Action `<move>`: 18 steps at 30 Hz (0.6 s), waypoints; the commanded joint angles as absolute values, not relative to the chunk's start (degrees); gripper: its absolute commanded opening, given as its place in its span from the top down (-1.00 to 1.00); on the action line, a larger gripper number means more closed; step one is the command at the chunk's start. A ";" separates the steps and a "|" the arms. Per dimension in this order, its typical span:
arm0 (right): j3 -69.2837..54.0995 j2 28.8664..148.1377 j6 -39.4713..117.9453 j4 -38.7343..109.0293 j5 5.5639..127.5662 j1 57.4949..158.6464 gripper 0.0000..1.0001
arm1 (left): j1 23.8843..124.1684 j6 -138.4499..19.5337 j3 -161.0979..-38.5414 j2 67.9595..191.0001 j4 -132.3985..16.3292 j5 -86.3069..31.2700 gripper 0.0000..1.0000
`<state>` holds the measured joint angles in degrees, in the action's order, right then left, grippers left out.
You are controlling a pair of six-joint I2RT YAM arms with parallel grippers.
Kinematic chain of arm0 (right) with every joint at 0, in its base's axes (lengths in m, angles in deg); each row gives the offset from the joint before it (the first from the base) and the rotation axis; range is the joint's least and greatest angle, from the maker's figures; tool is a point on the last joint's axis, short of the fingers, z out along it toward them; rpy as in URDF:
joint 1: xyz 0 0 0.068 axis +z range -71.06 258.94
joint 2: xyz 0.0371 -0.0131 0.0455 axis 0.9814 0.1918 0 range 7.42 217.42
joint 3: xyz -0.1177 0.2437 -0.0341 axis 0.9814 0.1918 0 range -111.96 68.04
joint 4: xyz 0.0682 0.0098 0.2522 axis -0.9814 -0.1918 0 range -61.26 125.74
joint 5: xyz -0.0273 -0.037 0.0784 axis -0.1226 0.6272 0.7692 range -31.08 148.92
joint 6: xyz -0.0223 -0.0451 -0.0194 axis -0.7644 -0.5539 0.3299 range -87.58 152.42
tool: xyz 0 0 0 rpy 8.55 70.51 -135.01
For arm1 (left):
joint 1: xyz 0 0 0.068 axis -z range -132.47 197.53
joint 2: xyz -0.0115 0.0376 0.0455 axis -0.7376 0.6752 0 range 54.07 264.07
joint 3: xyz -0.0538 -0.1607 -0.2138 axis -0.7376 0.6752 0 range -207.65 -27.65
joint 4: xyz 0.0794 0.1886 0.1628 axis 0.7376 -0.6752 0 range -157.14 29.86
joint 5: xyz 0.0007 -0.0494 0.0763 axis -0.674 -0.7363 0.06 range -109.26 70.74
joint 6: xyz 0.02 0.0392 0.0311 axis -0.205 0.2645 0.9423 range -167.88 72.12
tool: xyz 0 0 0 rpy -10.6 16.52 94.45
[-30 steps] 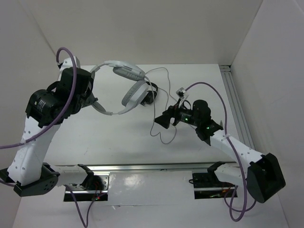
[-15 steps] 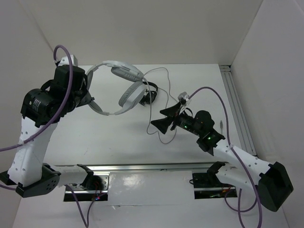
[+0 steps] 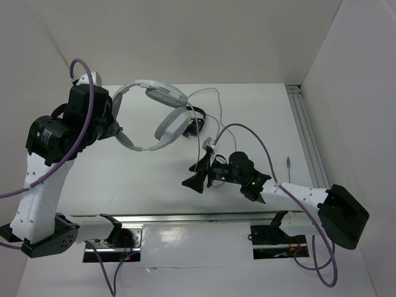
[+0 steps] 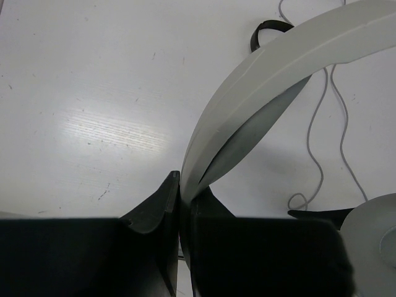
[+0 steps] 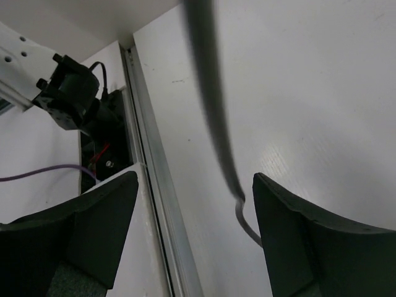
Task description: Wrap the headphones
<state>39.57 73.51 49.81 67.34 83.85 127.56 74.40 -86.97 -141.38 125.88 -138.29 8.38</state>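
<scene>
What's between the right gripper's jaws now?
The thin grey cable runs between the open jaws of the right gripper, touching neither; right wrist view.

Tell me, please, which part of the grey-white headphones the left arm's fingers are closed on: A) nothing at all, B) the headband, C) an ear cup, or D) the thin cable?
B: the left wrist view shows the left arm's fingers pinched shut on the wide headband of the headphones, with no cup or cable between them.
</scene>
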 commanded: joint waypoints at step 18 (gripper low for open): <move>34.66 59.55 37.62 52.65 33.47 140.97 1.00 | 72.84 -81.22 -125.58 118.68 -122.92 18.71 1.00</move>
<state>39.86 62.75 42.18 61.24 50.08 137.82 73.07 -84.83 -129.69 120.64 -134.14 16.07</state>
